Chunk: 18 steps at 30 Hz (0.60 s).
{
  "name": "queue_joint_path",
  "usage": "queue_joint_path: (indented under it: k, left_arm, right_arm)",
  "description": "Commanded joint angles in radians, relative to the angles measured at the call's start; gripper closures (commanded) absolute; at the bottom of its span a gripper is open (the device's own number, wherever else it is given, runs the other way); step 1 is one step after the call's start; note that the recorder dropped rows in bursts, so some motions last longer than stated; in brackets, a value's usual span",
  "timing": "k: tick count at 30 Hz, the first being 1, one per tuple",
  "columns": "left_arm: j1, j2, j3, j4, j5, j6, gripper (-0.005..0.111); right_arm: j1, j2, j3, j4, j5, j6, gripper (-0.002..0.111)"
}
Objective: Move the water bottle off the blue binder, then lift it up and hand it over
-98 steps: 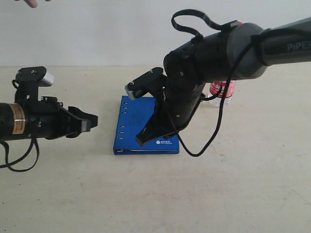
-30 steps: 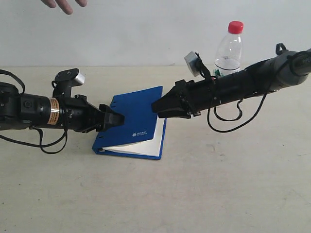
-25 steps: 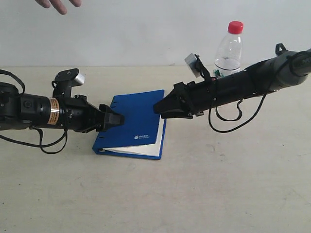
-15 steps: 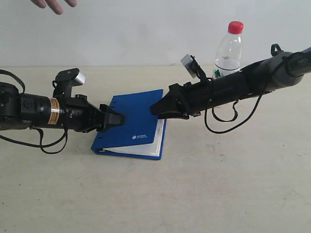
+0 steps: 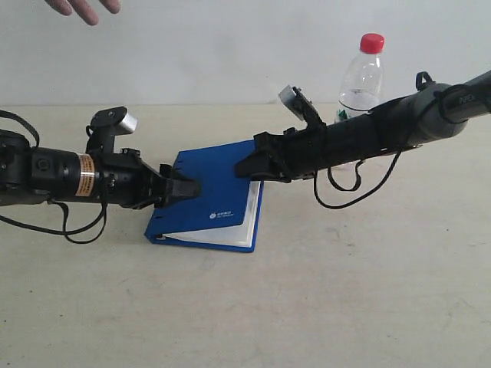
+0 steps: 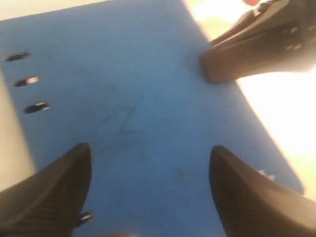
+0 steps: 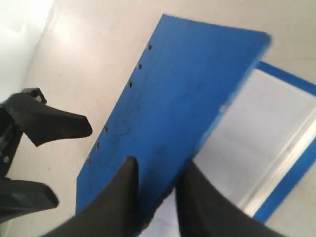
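Observation:
The blue binder [image 5: 215,192] lies on the table with its front cover tilted up and white pages [image 7: 266,148] showing beneath. My right gripper [image 5: 244,169] is closing on the cover's free edge, one finger above it and one below [image 7: 158,165]. At the spine side, my left gripper [image 5: 186,188] is open, its fingers spread over the blue cover [image 6: 138,89] with nothing between them [image 6: 148,150]. The water bottle [image 5: 362,77] stands upright on the table behind the right arm, off the binder, red cap on top.
A person's hand [image 5: 80,8] hovers at the top left edge of the exterior view. A black cable [image 5: 360,188] loops down from the right arm toward the table. The left gripper's black fingers [image 7: 54,123] show in the right wrist view beside the binder's slotted edge.
The left arm has come up to the binder's spine. The right gripper reached the cover's edge and has stayed at about the same height, shifting slightly left. The bottle stays put.

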Motion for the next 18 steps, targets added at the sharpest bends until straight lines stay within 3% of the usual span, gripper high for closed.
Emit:
queue_joint_path:
  k: [1,7,13,18]
  left_arm:
    - [0.002,0.003,-0.006,-0.074,0.081,0.062,0.044]
    - [0.004,0.003,-0.006,-0.196,0.110,0.155,0.044]
    - [0.072,0.003,-0.006,-0.252,0.128,0.192,0.044]
    - [0.110,0.057,-0.006,-0.202,-0.028,0.194,0.044]
  right_arm:
    - [0.001,-0.007,-0.003,0.069,-0.024,-0.016,0.107]
    - [0.001,-0.007,-0.003,0.071,-0.031,-0.107,0.107]
    - [0.000,-0.007,-0.003,0.060,0.139,-0.311,0.109]
    - [0.000,-0.007,-0.003,0.032,0.246,-0.357,0.109]
